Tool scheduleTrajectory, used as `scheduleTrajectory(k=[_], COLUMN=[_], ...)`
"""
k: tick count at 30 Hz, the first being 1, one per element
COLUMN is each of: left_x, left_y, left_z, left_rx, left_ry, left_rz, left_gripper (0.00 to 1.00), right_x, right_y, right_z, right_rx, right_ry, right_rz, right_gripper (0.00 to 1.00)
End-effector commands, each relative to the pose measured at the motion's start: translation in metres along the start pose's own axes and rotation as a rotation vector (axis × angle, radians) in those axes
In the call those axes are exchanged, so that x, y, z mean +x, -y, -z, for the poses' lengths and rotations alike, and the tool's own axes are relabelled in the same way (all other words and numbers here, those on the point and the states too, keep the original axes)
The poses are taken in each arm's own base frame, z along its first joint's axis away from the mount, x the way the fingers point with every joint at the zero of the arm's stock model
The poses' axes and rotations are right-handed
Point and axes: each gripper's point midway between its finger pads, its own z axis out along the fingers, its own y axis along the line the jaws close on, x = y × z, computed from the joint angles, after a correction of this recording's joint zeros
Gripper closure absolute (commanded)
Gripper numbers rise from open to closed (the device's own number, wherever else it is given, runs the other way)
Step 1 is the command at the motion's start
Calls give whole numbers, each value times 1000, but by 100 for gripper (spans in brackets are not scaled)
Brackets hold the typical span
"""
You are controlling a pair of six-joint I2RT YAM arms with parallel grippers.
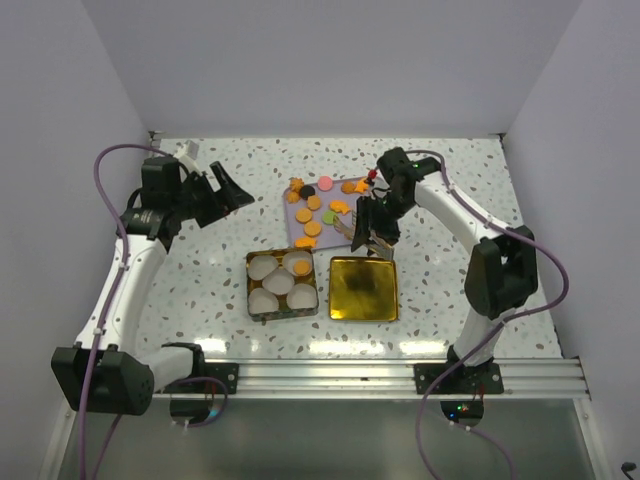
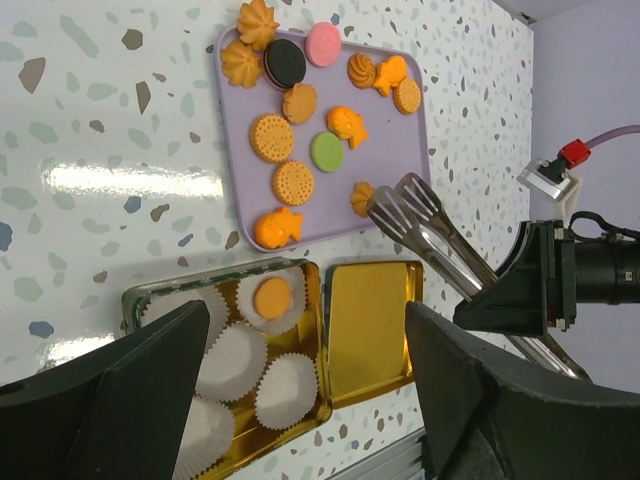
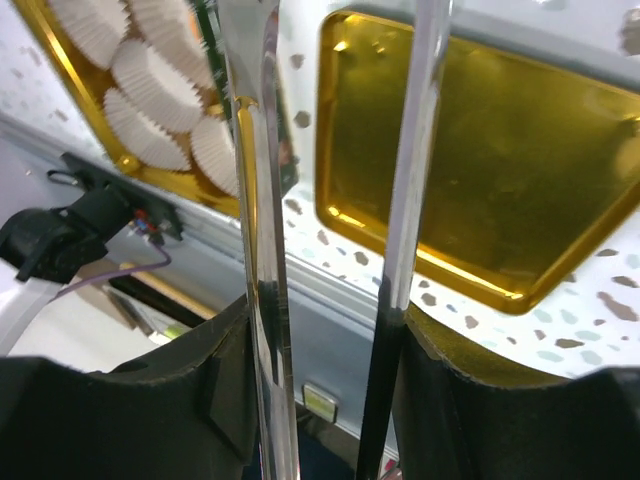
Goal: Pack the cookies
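Right gripper (image 1: 376, 222): clamped on shiny metal tongs (image 2: 430, 225)
Left gripper (image 1: 230, 200): fingers spread, holding nothing
Cookies (image 2: 271, 137): flat, mostly round, on smooth lilac tray (image 2: 395, 160); one in pleated paper cup (image 2: 248, 300)
Tin (image 2: 318, 300): gold, rectangular

The tongs (image 1: 362, 232) are overhanging the tray's (image 2: 395, 150) near right corner, crowding the cookies (image 2: 363, 197) there. The worktop (image 1: 240, 165) left of the tray is lying open.

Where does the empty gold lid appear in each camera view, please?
Top external: the gold lid lies just below centre, towards the near edge of the table.
Left wrist: bottom centre.
Right wrist: upper right, behind the tongs.
Shared landmark: the white paper cups sit to its left in every view.
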Motion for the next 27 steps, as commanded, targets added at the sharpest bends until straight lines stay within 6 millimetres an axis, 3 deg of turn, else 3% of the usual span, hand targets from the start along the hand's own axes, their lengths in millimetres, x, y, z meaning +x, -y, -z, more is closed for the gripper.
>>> scheduleTrajectory(k=[1,10,27], left_x=[-10,-8,-7], left_y=[7,3,1], left_z=[-1,-5,-9], left_rx=[37,28,30], left_ry=[26,21,20], left_rz=[-40,-34,-17], left_gripper=[15,15,15], right_x=[-15,-18,-3], right_y=[13,29,41], right_z=[-2,-14,-27], right_rx=[54,117,129], right_ry=[49,23,-52], right_rz=[31,31,10], right_gripper=[50,48,47])
